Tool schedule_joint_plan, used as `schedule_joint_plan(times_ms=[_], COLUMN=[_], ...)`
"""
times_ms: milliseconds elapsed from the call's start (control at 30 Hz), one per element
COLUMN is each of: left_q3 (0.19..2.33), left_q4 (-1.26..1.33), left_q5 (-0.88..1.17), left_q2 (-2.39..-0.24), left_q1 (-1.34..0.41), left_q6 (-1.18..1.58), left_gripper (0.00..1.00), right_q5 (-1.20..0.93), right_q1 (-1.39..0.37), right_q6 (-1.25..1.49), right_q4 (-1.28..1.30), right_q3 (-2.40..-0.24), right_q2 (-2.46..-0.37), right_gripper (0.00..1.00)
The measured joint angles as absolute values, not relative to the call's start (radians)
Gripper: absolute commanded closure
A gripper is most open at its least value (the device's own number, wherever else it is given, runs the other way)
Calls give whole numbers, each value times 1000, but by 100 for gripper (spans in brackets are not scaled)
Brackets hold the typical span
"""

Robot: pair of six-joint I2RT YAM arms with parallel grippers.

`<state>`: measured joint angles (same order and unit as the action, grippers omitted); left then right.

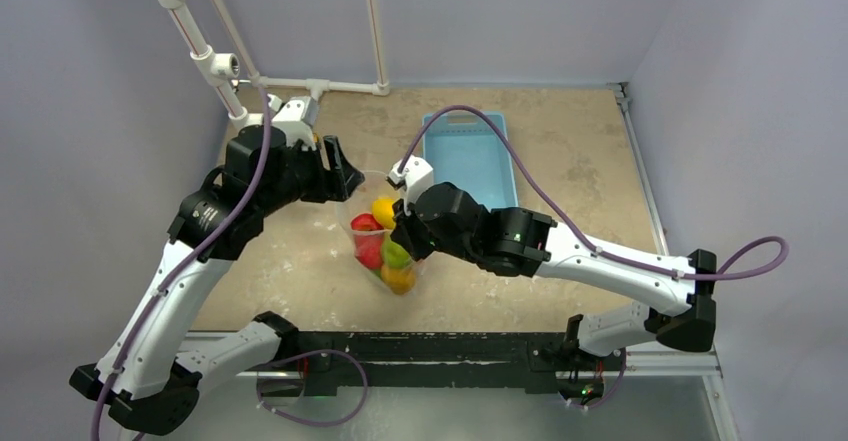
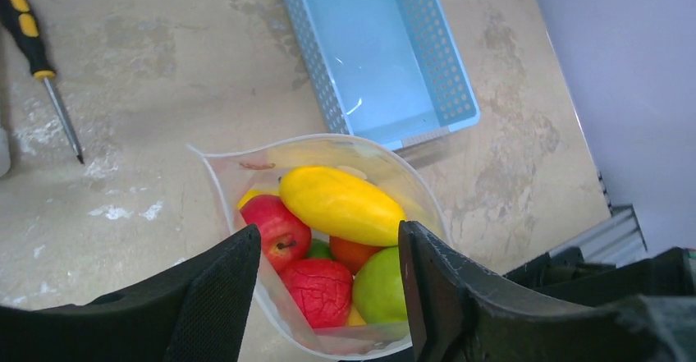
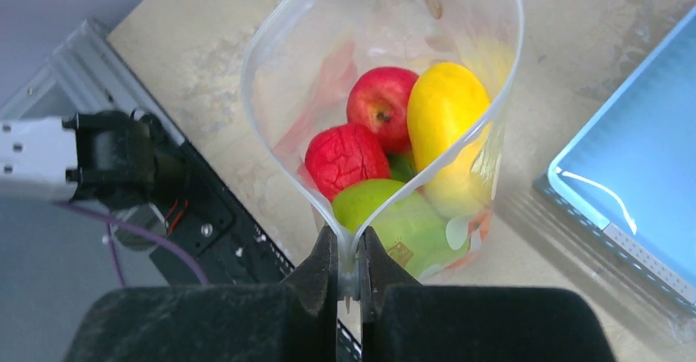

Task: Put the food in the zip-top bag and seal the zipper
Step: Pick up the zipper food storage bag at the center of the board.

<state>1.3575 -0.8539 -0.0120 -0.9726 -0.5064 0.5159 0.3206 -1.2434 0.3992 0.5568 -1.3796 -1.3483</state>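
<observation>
The zip-top bag [image 1: 360, 199] stands in the middle of the table with its mouth wide open. Several toy fruits [image 1: 385, 246] are inside it: red, yellow, green and orange. In the left wrist view the fruits [image 2: 341, 206] fill the bag [image 2: 223, 173]. My right gripper [image 1: 407, 231] is shut on one end of the zipper [image 3: 349, 241], its jaws [image 3: 349, 265] pinching both strips together. My left gripper [image 1: 343, 176] is open at the bag's other end. Its fingers [image 2: 217, 284] stand short of the bag's rim without pinching it. The zipper rim [image 2: 328, 137] is spread open.
A light-blue slotted basket [image 1: 468, 156] sits empty just behind the bag and also shows in the left wrist view [image 2: 377, 50]. A screwdriver [image 2: 39, 54] lies to the far left. A white pipe frame [image 1: 215, 61] stands at the back left. A metal rail [image 1: 420, 346] runs along the near edge.
</observation>
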Motion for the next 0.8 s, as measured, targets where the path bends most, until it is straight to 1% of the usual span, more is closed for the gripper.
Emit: schedule_joint_plan(times_ms=[200, 333, 467, 633, 800], left_q3=[1371, 1380, 1407, 1414, 1414], left_q4=[-852, -847, -830, -805, -788], left_q5=[144, 229, 294, 381, 512], left_q2=[-981, -960, -926, -886, -867], left_q1=[-506, -506, -506, -506, -514], left_q6=[363, 274, 212, 165, 134], left_gripper=[29, 25, 23, 23, 22], right_q5=[208, 133, 76, -22, -124], right_q1=[-1246, -1245, -1246, -1250, -1250], right_q6=[308, 242, 186, 115, 51], right_q4=[561, 566, 565, 571, 593], right_q3=[-1380, -1394, -1442, -1475, -1509], right_q2=[-1327, -1290, -1277, -1275, -1278], right_gripper=[100, 100, 100, 100, 100])
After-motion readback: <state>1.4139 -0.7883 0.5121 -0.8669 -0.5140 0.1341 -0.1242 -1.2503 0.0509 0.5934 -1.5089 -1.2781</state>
